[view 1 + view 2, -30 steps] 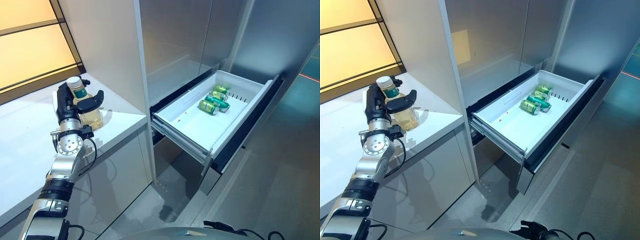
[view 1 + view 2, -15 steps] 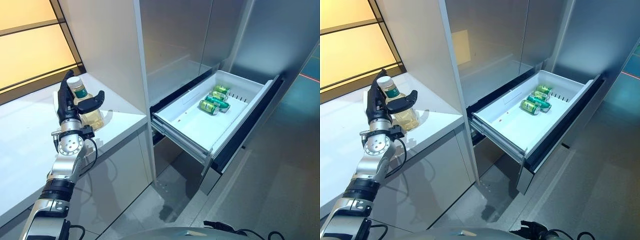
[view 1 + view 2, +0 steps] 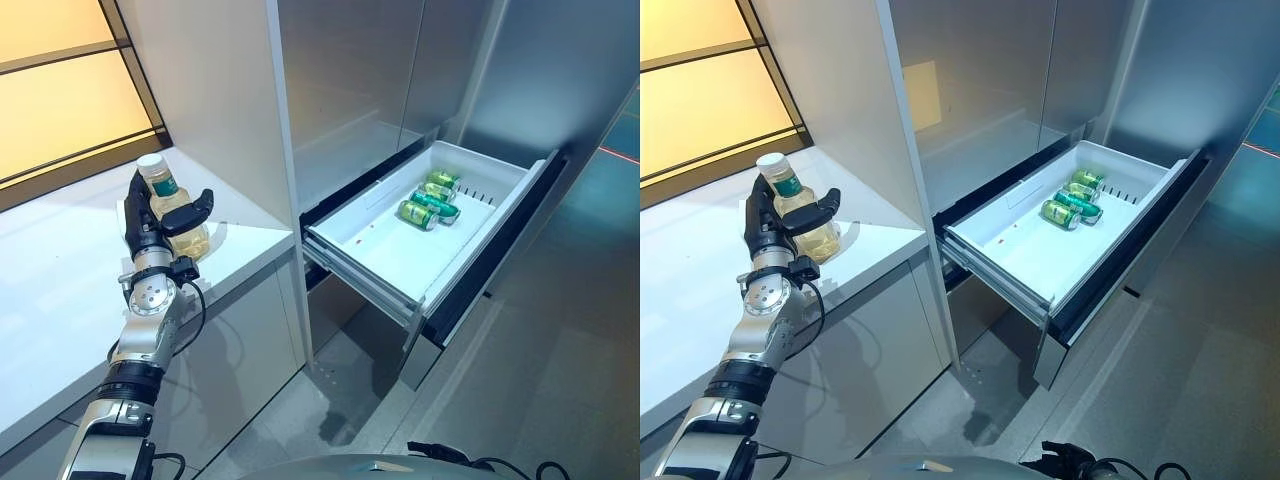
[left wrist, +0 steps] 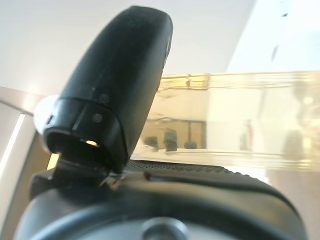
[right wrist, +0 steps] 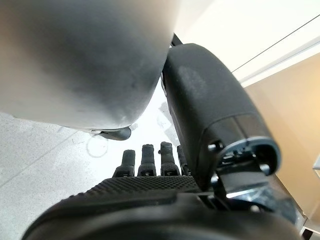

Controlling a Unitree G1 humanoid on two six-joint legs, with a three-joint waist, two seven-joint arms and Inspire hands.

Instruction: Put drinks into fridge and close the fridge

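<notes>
A clear bottle (image 3: 189, 239) of pale yellow drink with a white cap stands on the white counter (image 3: 60, 290). My left hand (image 3: 148, 222) is around it: the fingers are behind it and the thumb (image 4: 120, 80) curls across its front. The bottle (image 4: 240, 120) lies against the palm in the left wrist view. The white fridge drawer (image 3: 370, 255) is pulled out, with green cans (image 3: 425, 200) lying at its far end. My right hand (image 5: 150, 190) hangs over the floor with its fingers (image 5: 146, 159) straight and holds nothing.
A tall grey cabinet wall (image 3: 215, 90) rises right behind the bottle at the counter's end. The open drawer juts into the grey floor space (image 3: 560, 350) to the right. A yellow-lit window panel (image 3: 60, 90) runs behind the counter.
My left hand and arm have shifted a little to the right, closer against the bottle, and the fingers have opened wider. The drawer and cans are unchanged.
</notes>
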